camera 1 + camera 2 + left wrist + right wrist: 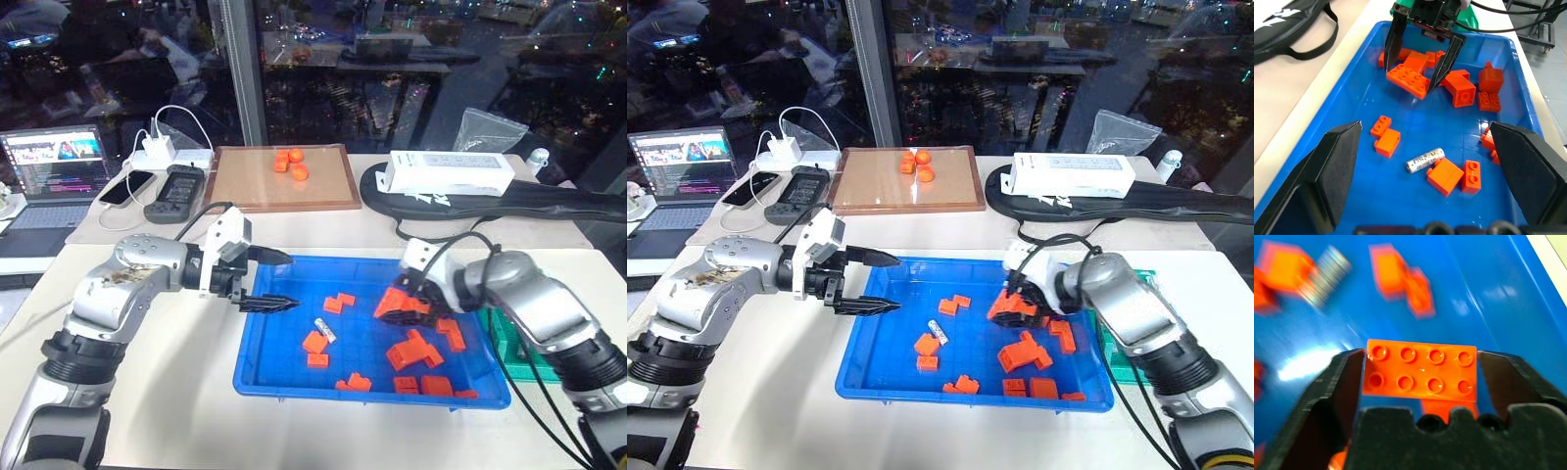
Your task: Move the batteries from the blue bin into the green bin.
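While the right gripper [1422, 63] hangs over the far right part of the blue bin [257, 364], its jaws are clamped on the two short ends of an orange brick [1420, 368], which sits flat between the fingers. The left gripper [279, 282] hovers above the bin's left edge with its fingers spread wide and nothing between them. One battery [1424, 160] lies on the bin floor near the middle, beside a small orange block [1444, 175]. The green bin [509, 333] stands just right of the blue one, partly hidden behind the right arm.
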You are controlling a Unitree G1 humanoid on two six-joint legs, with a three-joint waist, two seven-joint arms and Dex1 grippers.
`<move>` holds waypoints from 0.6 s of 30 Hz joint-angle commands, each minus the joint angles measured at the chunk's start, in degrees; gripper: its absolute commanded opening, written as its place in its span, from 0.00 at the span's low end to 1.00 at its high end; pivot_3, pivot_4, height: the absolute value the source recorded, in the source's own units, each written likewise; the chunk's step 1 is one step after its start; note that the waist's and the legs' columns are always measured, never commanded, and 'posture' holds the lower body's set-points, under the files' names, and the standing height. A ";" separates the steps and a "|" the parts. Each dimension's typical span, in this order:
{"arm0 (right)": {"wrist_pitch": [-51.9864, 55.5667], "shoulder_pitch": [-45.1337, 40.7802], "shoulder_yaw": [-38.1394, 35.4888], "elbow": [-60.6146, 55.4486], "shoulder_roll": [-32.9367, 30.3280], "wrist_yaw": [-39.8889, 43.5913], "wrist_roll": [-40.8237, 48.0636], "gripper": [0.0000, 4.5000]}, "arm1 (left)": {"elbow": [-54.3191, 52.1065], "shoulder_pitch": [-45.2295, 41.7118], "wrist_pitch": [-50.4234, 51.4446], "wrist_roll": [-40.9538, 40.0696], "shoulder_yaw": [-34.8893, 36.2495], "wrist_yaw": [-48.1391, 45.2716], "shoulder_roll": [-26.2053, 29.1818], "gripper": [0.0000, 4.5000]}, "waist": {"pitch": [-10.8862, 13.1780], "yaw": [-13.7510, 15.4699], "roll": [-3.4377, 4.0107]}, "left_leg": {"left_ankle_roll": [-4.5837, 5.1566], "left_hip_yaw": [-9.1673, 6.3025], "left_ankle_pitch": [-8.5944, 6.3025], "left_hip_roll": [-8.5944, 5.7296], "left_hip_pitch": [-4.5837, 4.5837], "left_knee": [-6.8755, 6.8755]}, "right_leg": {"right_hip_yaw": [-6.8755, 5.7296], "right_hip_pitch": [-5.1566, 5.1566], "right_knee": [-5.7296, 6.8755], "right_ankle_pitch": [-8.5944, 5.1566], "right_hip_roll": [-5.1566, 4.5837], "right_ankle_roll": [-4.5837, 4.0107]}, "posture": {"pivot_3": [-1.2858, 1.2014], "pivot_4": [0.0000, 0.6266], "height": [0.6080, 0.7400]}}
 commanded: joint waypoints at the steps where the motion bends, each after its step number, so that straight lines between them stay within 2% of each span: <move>1: 0.24 -1.79 -2.09 -3.73 1.75 0.14 1.19 0.99 | 0.04 -1.46 -1.07 0.15 0.26 -0.71 0.15 1.00 | 0.00 -0.45 0.00 | 0.00 -0.01 0.00 0.02 0.01 -0.02 | 0.01 -0.01 0.01 -0.01 0.02 -0.01 | 0.52 0.24 1.00; 9: 3.41 -4.51 0.07 -9.40 9.75 0.46 4.51 0.99 | -0.30 -1.16 -0.79 0.21 0.53 -1.09 0.56 1.00 | 0.00 -0.88 0.00 | 0.00 -0.08 0.00 0.03 0.01 -0.04 | 0.00 0.00 0.04 -0.01 0.06 -0.02 | 0.52 0.24 1.00; 18: 2.00 -4.41 10.03 -8.29 15.92 -1.00 1.30 0.99 | -0.81 -0.70 -0.74 0.64 0.75 -0.60 1.33 1.00 | 0.00 -0.65 0.00 | 0.00 -0.07 0.00 0.02 0.00 0.01 | -0.05 0.01 0.04 -0.02 0.03 -0.03 | 0.52 0.24 1.00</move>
